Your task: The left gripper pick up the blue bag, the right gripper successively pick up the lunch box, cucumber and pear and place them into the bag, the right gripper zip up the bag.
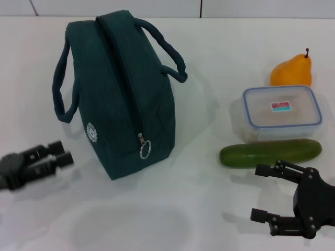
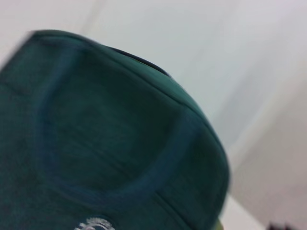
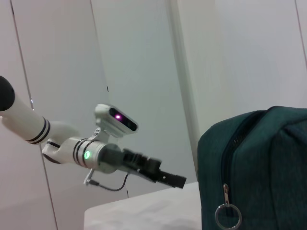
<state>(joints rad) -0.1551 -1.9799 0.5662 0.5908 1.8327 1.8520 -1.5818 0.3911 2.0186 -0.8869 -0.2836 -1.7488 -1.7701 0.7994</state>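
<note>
Step one: left end effector (image 1: 62, 152), fingers apart, at 8 o'clock of zipped blue bag (image 1: 123, 89). Next needs handle grab. Right end effector (image 1: 264, 192) spread, idle below cucumber (image 1: 269, 152).

— Is any writing showing that you can actually read?

— None. The blue bag (image 1: 123, 89) is carrying a round white logo (image 1: 91, 131) low on its side, but whatever is printed in it is not resolving into letters.

— And the lunch box (image 1: 282, 111)?

— Its lid is bearing a small red-and-blue label (image 1: 280, 107), and the print on it is coming out too small to read. No numbers or signs are showing anywhere else.
</note>
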